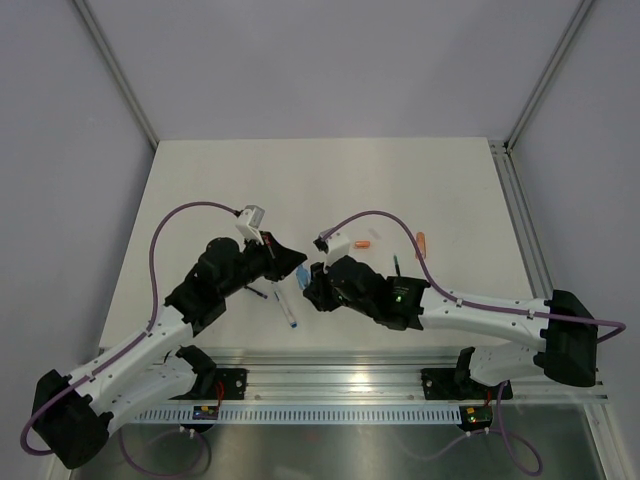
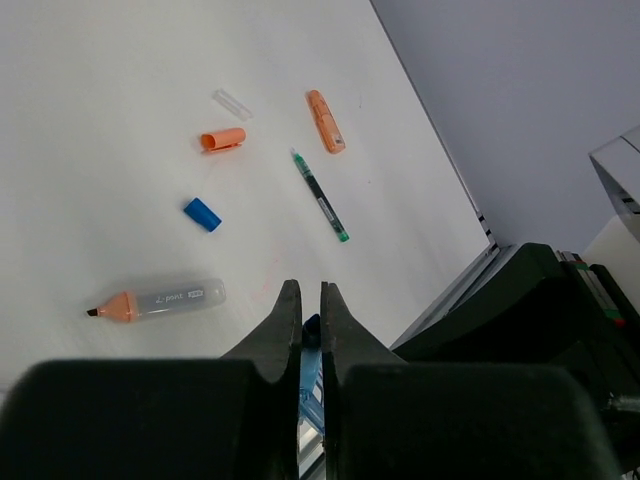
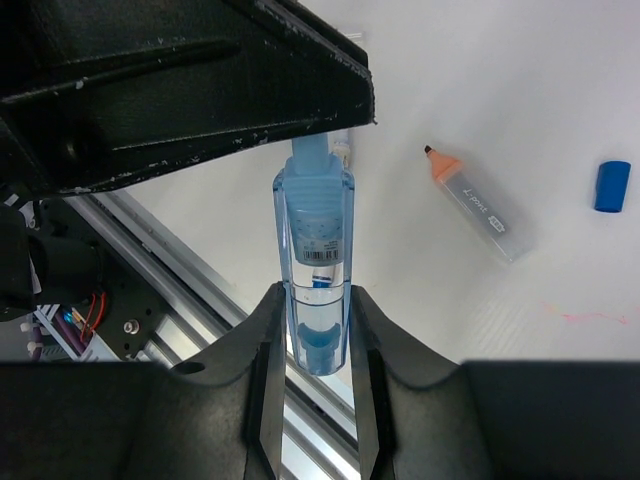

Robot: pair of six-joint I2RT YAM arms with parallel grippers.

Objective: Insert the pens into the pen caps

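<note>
The light blue pen is hanging above the worktop (image 1: 400, 180), with the right hand (image 3: 315, 300) grasping its lower part. A blue end (image 3: 311, 155) is poking from its top, where the clenched left hand (image 2: 309, 295) is meeting it. An orange-tipped pen (image 2: 160, 300) and a blue cap (image 2: 202, 213) are lying nearby.

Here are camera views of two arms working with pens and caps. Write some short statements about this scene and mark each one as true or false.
1. The right hand grips a light blue pen. True.
2. The orange-tipped highlighter has its cap on. False: its orange tip is bare.
3. A blue cap lies on the table, touching no pen. True.
4. The green-tipped pen stands upright. False: it lies flat.
5. The left hand is wide open. False: it is shut.
</note>
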